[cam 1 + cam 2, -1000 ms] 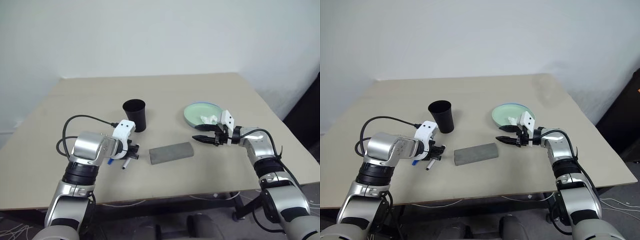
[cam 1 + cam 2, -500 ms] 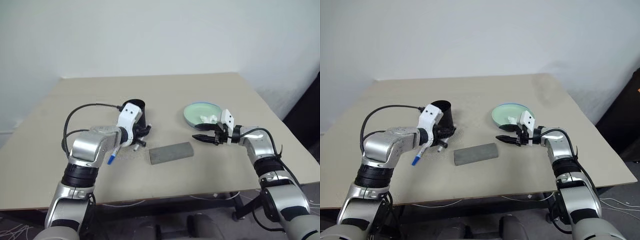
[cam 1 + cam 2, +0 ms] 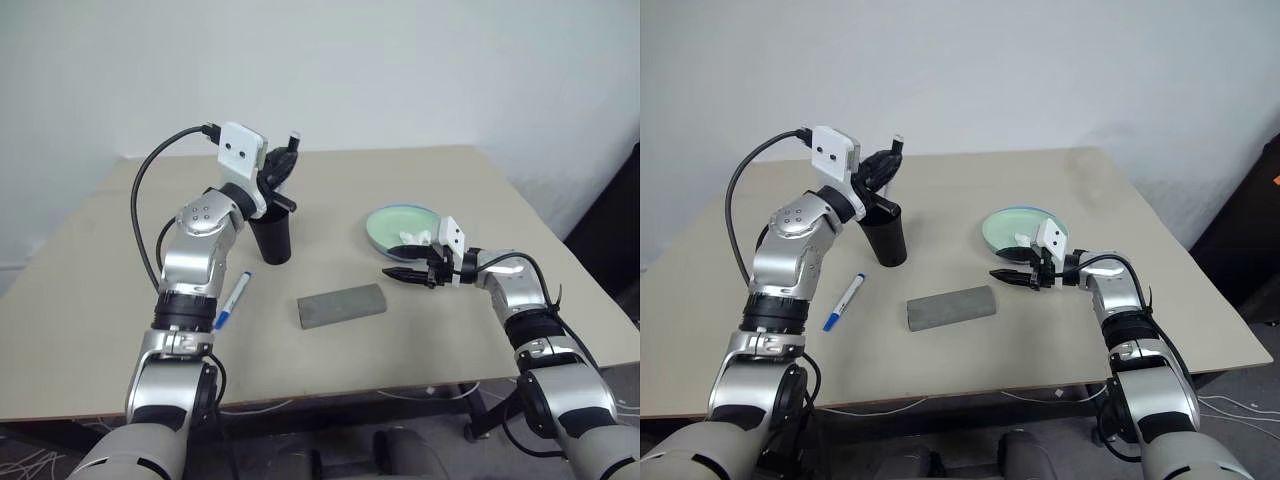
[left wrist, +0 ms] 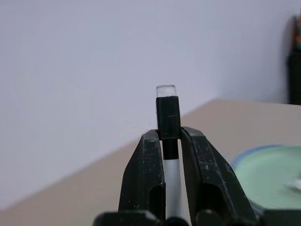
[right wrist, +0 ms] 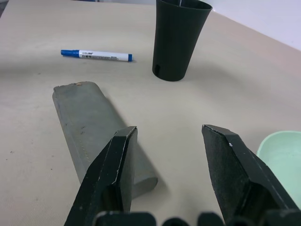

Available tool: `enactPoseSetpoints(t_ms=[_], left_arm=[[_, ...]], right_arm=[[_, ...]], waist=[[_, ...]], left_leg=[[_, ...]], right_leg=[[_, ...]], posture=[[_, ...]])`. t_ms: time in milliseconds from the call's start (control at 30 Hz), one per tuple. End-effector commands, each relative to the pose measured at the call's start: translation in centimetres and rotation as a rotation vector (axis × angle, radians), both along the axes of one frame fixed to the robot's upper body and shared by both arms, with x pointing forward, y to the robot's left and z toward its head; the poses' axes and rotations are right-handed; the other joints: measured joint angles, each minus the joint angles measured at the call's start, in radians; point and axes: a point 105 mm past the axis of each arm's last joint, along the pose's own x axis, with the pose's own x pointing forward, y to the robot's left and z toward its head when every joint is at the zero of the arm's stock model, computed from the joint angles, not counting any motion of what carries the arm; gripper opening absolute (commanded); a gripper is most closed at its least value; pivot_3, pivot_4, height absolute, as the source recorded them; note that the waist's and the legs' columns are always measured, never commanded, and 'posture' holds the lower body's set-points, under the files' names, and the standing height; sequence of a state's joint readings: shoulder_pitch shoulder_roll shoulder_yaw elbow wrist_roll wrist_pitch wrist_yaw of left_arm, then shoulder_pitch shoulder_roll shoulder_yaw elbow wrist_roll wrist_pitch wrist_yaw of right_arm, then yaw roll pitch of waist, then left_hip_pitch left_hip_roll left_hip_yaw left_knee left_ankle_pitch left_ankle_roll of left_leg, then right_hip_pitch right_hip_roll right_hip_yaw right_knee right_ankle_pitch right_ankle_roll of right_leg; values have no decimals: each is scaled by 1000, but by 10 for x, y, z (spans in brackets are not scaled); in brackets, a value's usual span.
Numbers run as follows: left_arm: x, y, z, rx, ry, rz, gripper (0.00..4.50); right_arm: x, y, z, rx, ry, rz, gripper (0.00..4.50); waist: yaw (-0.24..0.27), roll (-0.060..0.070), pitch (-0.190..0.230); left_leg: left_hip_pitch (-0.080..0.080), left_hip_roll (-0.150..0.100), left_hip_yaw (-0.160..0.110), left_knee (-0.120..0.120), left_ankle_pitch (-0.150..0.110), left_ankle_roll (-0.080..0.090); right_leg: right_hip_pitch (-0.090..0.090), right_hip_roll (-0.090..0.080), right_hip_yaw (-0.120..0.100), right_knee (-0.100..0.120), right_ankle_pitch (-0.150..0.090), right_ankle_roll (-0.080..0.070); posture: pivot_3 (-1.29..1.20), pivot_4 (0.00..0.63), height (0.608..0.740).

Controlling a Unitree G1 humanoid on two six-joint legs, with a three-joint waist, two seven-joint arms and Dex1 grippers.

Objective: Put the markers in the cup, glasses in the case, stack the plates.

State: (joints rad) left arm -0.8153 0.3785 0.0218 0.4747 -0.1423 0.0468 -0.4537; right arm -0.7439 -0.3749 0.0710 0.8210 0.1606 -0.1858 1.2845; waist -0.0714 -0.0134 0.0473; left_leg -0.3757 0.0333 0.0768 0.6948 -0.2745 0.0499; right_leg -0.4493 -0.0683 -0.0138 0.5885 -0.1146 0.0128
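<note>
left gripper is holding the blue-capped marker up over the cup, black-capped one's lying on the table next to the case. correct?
Colours are swapped. The left gripper is shut on the black-capped marker, as the left wrist view shows. The blue-capped marker lies on the table beside the case, seen in the right eye view. The hold above the cup is right.

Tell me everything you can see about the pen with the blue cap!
The blue-capped marker is a slim pen with a white barrel, a small printed label along it and a bright blue cap on one end. It looks like smooth plastic. It lies flat on the tan table, slanted, cap end nearer the robot, between the black cup and the table's near edge. Only the table touches it.
</note>
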Motion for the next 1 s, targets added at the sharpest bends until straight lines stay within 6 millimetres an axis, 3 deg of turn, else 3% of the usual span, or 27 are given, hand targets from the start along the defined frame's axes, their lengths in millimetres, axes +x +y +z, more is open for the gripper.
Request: enactPoseSetpoints(t_ms=[33,433,467,767,1000], left_arm=[[12,2,10,9,-102,51,114],[28,11,-13,-33,-88,140,114],[28,11,-14,-33,-85,140,839],[29,11,-16,-65,-81,147,3896],[28,11,-13,-77,-79,133,3896]], right_arm=[[6,3,21,17,-72,8,2373],[6,-4,21,8,-79,-9,2373],[6,-4,21,8,-79,-9,2373],[6,-1,21,7,-75,-2,2373],[7,2,23,11,-79,7,2373]], waist=[[0,0,0],[0,0,0],[0,0,0],[0,0,0],[0,0,0]], left_leg=[[0,0,0,0,0,0],[-2,0,-1,0,-1,0],[-2,0,-1,0,-1,0],[-2,0,-1,0,-1,0],[-2,0,-2,0,-1,0]], right_leg=[[0,0,0,0,0,0],[-1,0,-2,-1,0,1],[-1,0,-2,-1,0,1],[-1,-1,-2,-1,0,1],[-1,-1,-2,-1,1,2]], posture=[[0,0,732],[0,0,732],[0,0,732],[0,0,732],[0,0,732]])
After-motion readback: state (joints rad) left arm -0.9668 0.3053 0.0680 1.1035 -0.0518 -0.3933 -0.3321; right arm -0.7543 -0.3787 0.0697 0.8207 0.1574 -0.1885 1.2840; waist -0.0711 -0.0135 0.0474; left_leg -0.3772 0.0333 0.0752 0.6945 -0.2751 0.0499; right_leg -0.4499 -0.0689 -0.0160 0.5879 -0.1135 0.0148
